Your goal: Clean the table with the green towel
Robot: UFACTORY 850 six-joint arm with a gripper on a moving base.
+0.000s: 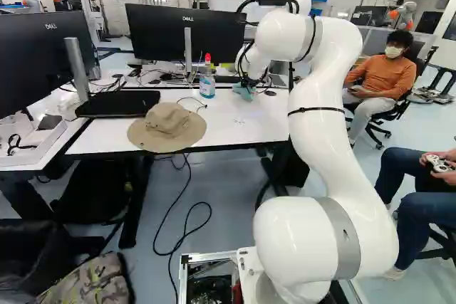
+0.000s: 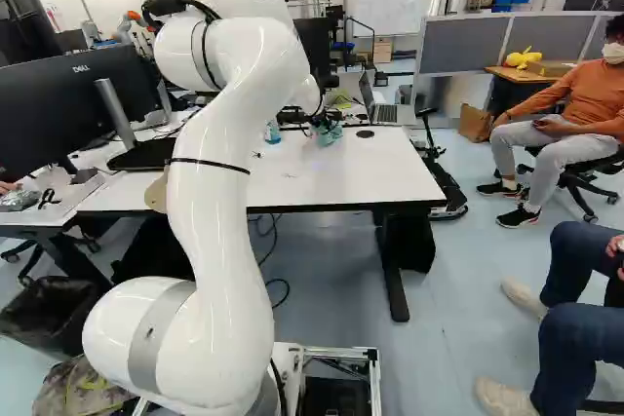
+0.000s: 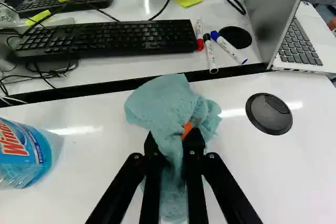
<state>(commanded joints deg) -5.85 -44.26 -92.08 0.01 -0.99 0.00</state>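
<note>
- Green towel point(image 3: 165, 100) sits bunched in the gripper point(image 3: 171, 139), over the white table point(image 3: 100, 182); most of it fans out at twelve o'clock from the fingertips, with a tail hanging back towards six.
- Your claw is closed down on the cloth: both fingers press it from either side, with only the thickness of the folds between them. You can see a bit of orange pad point(image 3: 187, 129) at the right finger.
- Picking up looks done, so you are most likely at the wiping step. The cloth seems to meet the tabletop, but you can't tell how firmly it presses.
- Next, you want a low, level stroke with light, even pressure, sweeping towards three o'clock or back towards six, so the loose folds drag flat.
- Watch the blue-labelled bottle point(image 3: 21, 153) at nine o'clock; a wide swing that way could tip it. In the left base view, the tan hat point(image 1: 167, 127) lies at about eight from the claw.
- Mind the round black cap point(image 3: 269, 114) near two to three, whose rim might snag the cloth, and the dark gap point(image 3: 84, 90) at eleven, short of the keyboard point(image 3: 110, 39).
</note>
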